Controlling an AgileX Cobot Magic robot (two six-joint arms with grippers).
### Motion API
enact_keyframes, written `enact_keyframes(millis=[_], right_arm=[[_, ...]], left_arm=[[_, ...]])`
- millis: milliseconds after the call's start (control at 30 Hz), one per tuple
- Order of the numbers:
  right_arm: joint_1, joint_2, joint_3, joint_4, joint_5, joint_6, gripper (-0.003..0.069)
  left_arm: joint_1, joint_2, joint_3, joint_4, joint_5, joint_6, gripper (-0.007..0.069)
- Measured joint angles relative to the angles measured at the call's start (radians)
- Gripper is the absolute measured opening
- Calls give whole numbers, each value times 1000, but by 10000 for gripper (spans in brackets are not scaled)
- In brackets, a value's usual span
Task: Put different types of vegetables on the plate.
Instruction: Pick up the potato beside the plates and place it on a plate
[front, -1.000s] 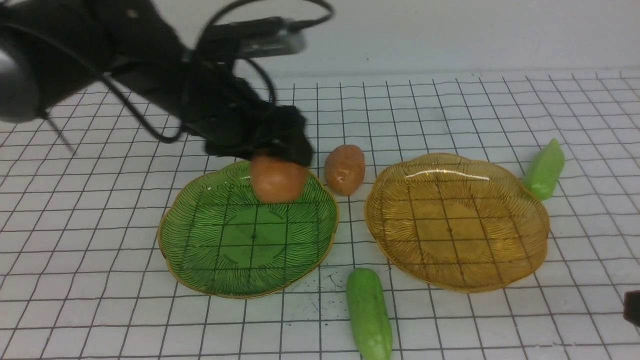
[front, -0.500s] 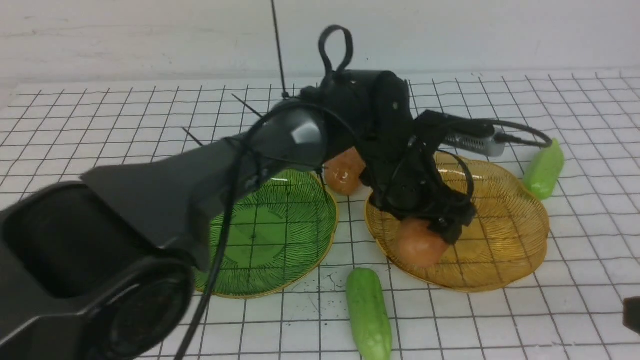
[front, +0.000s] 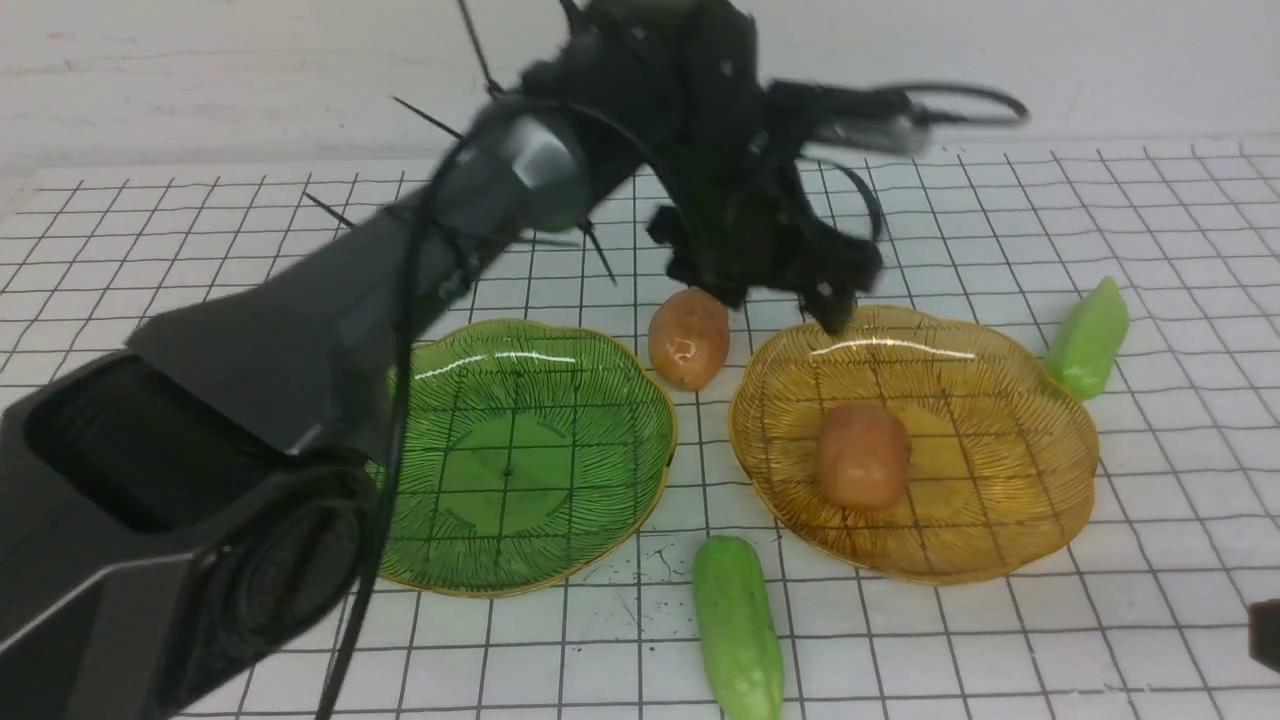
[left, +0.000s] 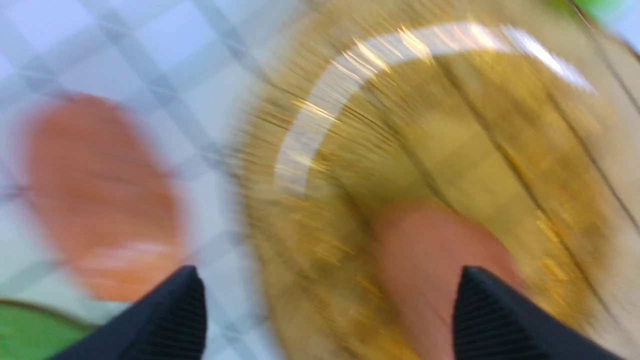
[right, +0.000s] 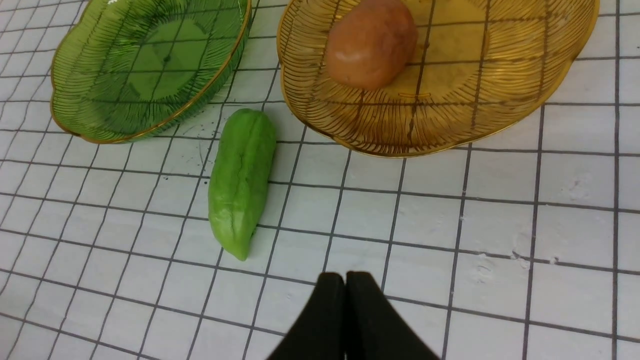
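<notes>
Your left wrist view is motion-smeared: the amber plate (left: 475, 125) and the potato (left: 430, 250) on it are soft blobs. From the front, the left arm (front: 300, 330) hides part of the green plate (front: 520, 450), and the cucumber (front: 738, 630) before the amber plate is cropped.

The near potato (front: 862, 455) lies in the amber plate (front: 1000, 470), with the left pincer (front: 778, 300) blurred above its far rim, not touching. The far potato (front: 688, 338) sits on the counter (front: 1150, 600) between amber and green plate (front: 520, 470).

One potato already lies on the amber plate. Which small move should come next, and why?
Probably open the right gripper toward the light green cucumber-like piece: the amber ribbed plate holds only the orange-brown potato-like piece, and the left gripper is open, empty.
</notes>
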Motion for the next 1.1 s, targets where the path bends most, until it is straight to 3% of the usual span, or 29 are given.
enact_keyframes(millis=[133, 267, 533, 867, 933, 1033, 1100], right_arm=[[0, 0, 0, -4, 7, 0, -14], [0, 0, 0, -5, 21, 0, -14], [0, 0, 0, -11, 41, 0, -14], [0, 0, 0, -12, 55, 0, -14], [0, 0, 0, -12, 55, 0, -14], [0, 0, 0, -12, 56, 0, -14], [0, 0, 0, -12, 58, 0, -14]], left_arm=[[90, 16, -12, 43, -72, -39, 503], [140, 61, -12, 68, -122, -40, 496], [123, 134, -12, 62, -229, -9, 496], [102, 188, -12, 37, -243, -6, 491], [102, 188, -12, 30, -242, -6, 478], [102, 188, -13, 5, -224, -6, 386], [102, 186, -14, -4, -219, -6, 384]])
